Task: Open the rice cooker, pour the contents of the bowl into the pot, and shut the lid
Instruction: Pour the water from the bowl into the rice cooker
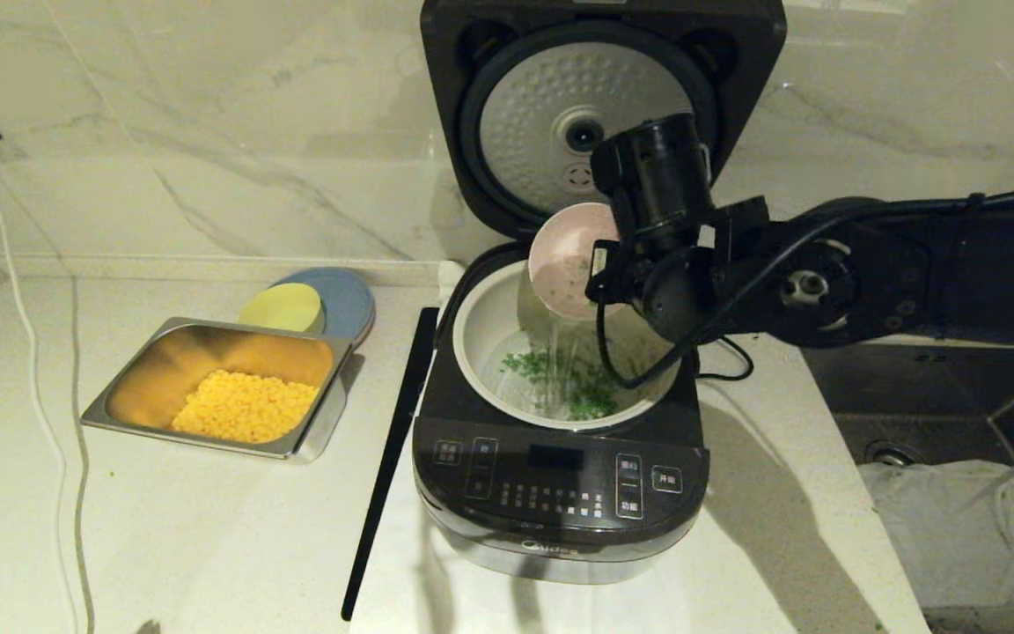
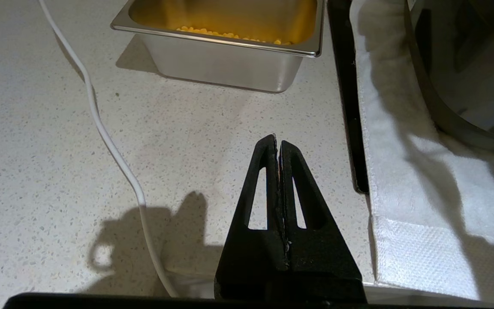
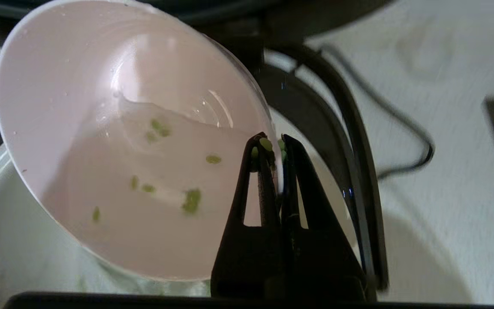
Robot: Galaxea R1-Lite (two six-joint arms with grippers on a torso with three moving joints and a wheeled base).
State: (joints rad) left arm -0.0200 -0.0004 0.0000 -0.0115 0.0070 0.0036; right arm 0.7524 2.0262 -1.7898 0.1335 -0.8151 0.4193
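Right gripper [image 3: 275,143] pinches bowl [image 3: 114,128] rim — above pot [image 1: 481,335].

Right arm [image 1: 824,273] fills the right of the head view: matte black all over, thick rounded segments, a round joint cap with a pale metal hub and small screws around it. A stubby black cylinder sits at the wrist, centre of frame, and a thin black cable [image 1: 718,304] loops under it and runs back along the arm. Right gripper [image 3: 276,148], lower centre of its wrist view: two black wedge fingers with triangular cut-outs. Left gripper [image 2: 278,146]: same black wedges, same cut-outs.
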